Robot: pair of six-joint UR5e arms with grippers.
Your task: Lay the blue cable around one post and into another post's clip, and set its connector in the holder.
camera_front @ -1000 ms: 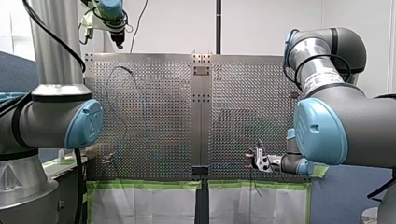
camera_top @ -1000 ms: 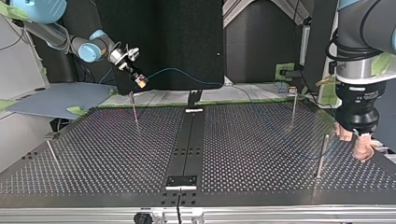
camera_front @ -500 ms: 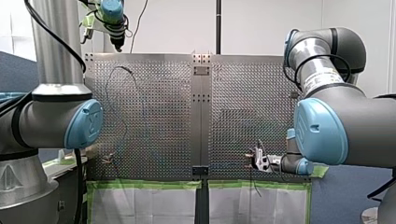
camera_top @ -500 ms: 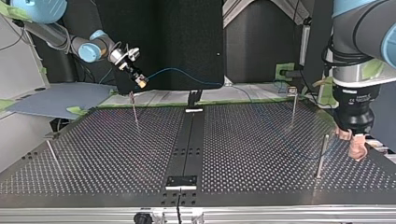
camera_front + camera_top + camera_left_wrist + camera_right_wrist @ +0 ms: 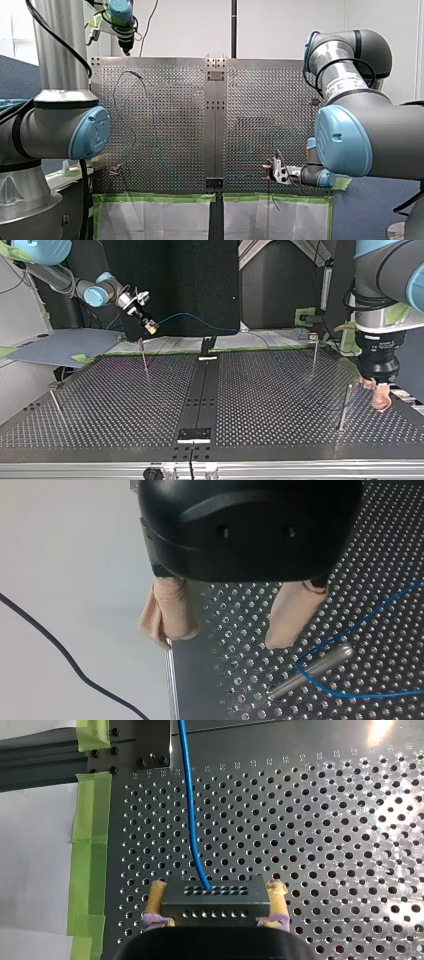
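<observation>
The blue cable (image 5: 192, 820) ends in a black connector (image 5: 215, 900), and my right gripper (image 5: 216, 912) is shut on that connector between its yellow pads (image 5: 277, 897). In the top view the right gripper (image 5: 149, 328) hangs above the far left corner, over a thin post (image 5: 143, 354). From there the cable (image 5: 200, 316) sags across to the right. In the left wrist view the cable (image 5: 350, 630) loops around a metal post (image 5: 310, 672). My left gripper (image 5: 227, 630) is open beside that post, its beige pads (image 5: 292, 615) empty, near the table's edge.
More thin posts stand on the perforated table (image 5: 125, 405): one at the far right (image 5: 314, 356), one at the near right (image 5: 345, 405), one at the near left (image 5: 56, 405). A black centre rail bears small black blocks (image 5: 195, 434). Green tape (image 5: 90, 845) lines the edge.
My left gripper has shifted slightly, a little toward the top view's left, and stays open. My right gripper has held still with the connector.
</observation>
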